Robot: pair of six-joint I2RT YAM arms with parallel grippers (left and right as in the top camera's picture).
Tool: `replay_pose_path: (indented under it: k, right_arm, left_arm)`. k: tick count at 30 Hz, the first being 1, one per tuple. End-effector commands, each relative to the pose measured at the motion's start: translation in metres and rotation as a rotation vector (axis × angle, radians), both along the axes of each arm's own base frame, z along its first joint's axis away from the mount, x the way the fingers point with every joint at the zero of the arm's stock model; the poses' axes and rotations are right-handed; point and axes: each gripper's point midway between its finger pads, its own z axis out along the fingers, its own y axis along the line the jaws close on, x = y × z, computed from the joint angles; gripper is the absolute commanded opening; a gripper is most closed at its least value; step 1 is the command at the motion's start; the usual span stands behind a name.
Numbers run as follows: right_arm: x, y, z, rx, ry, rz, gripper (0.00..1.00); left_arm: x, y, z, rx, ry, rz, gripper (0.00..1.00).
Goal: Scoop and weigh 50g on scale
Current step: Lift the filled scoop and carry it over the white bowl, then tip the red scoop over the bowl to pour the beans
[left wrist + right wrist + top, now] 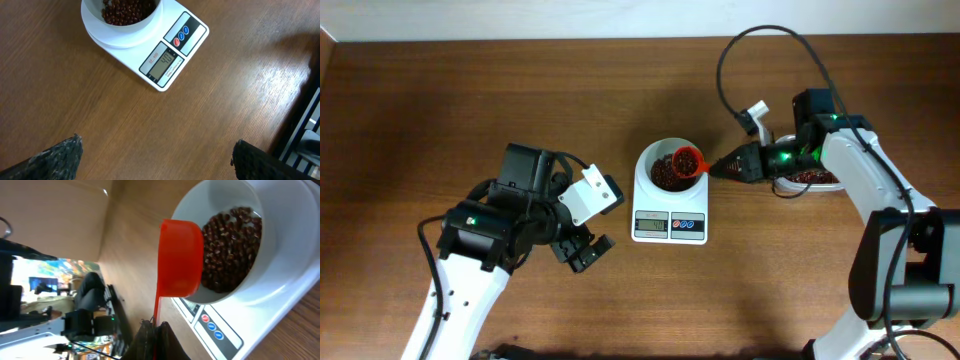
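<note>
Overhead: the scale (670, 222) sits on the bench (470, 100), its bowl (648, 160) already holding beans (665, 177); the right hand (718, 167) is clenched on a red scoop (690, 159) over the bowl; the left hand (583, 250) is released and empty, near the scale.

Left wrist: the display (162, 64) shows digits too small to read.

Right wrist: the scoop tilts over the bowl's rim; pouring seems underway; whether the target weight is reached, I cannot tell.
</note>
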Motion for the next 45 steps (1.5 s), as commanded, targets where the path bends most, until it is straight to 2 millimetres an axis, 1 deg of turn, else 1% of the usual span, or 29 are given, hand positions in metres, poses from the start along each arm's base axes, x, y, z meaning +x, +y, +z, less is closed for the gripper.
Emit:
replay_pose_path:
  k: [1, 5, 9, 13, 19, 27, 32, 41, 45]
  right_arm:
    - [0.008, 0.006, 0.004, -0.051, -0.06, 0.025, 0.04]
    - [0.014, 0.015, 0.009, -0.103, -0.109, 0.052, 0.04]
    - [0.019, 0.016, 0.002, -0.218, -0.145, 0.063, 0.04]
    - [0.021, 0.014, -0.003, -0.281, -0.16, 0.066, 0.04]
    - [0.02, 0.018, -0.009, -0.365, -0.193, 0.085, 0.04]
    - [0.026, 0.021, 0.001, -0.364, -0.232, 0.083, 0.04]
    - [0.031, 0.022, 0.012, -0.361, -0.262, 0.077, 0.04]
    - [0.028, 0.022, 0.014, -0.365, -0.258, 0.079, 0.04]
    - [0.025, 0.026, 0.021, -0.375, -0.286, 0.087, 0.04]
  left_arm:
    - [0.002, -0.002, 0.008, -0.016, -0.024, -0.016, 0.99]
    - [0.002, -0.002, 0.008, -0.016, -0.024, -0.016, 0.99]
    - [0.002, -0.002, 0.008, -0.016, -0.024, -0.016, 0.99]
    - [0.002, -0.002, 0.008, -0.016, -0.024, -0.016, 0.99]
    - [0.002, -0.002, 0.008, -0.016, -0.024, -0.016, 0.99]
    - [0.002, -0.002, 0.008, -0.016, -0.024, -0.016, 0.99]
    - [0.002, -0.002, 0.008, -0.016, -0.024, -0.016, 0.99]
    - [0.002, -0.002, 0.008, -0.016, -0.024, -0.016, 0.99]
    - [0.002, -0.002, 0.008, -0.016, -0.024, -0.016, 0.99]
